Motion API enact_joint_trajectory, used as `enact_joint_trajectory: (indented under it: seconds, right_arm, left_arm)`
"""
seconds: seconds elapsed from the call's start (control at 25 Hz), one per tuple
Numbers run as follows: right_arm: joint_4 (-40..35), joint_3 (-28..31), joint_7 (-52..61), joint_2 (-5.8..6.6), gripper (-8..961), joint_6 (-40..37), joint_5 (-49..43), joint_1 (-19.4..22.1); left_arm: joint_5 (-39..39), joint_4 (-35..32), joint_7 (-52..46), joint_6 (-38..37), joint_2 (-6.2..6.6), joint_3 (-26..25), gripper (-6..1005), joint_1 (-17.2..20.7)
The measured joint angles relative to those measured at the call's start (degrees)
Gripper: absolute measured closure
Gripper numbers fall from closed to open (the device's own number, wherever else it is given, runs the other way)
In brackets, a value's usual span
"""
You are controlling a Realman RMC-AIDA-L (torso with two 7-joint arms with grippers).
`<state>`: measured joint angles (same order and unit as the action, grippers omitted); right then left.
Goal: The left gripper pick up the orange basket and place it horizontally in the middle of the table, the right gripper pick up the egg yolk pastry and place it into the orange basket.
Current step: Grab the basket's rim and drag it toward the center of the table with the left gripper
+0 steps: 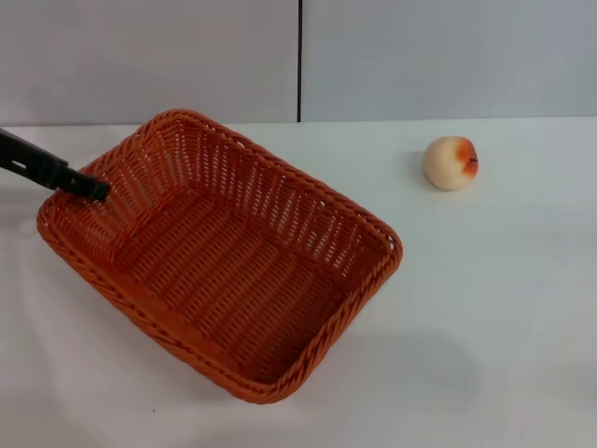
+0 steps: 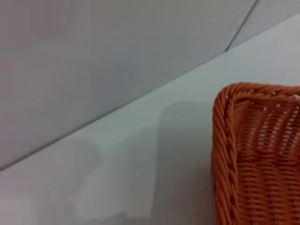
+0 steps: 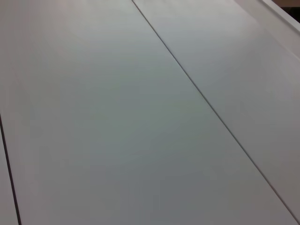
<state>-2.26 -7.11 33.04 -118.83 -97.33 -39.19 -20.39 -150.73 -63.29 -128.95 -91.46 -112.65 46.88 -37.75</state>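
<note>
The orange basket [image 1: 224,257] lies on the white table [image 1: 485,308], left of centre and turned diagonally, with nothing inside. My left gripper [image 1: 96,189] reaches in from the left edge. Its slim dark tip crosses the braided rim at the basket's far left wall and is shut on it. The left wrist view shows only a corner of the orange basket [image 2: 255,154], bare table and grey wall. The egg yolk pastry [image 1: 451,162], a cream ball with an orange-red patch, rests on the table at the back right, well apart from the basket. My right gripper is out of view.
A grey panelled wall [image 1: 298,56] stands behind the table's far edge. White tabletop stretches in front of and to the right of the basket. The right wrist view shows only grey panels [image 3: 140,117].
</note>
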Motion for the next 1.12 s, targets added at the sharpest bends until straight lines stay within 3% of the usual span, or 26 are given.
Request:
enact_joint_trajectory:
  seconds: [0.36,0.84,1.12]
  right_arm:
    - [0.1,0.0,0.0,0.00,320,0.0,-0.2,0.1]
    - [0.1,-0.1,0.0,0.00,320,0.0,-0.2,0.1]
    - [0.1,-0.1,0.0,0.00,320,1.1,-0.3,0.1]
  left_arm:
    - [-1.8,3.3,-0.7,2.2,-0.54,0.0,263,-0.6]
    - [-3.5,3.0,-1.6,2.1,-1.28,-0.5,706,-0.2]
    - [-3.8,2.1,-3.8,0.4,-1.45,-0.2,780,-0.6]
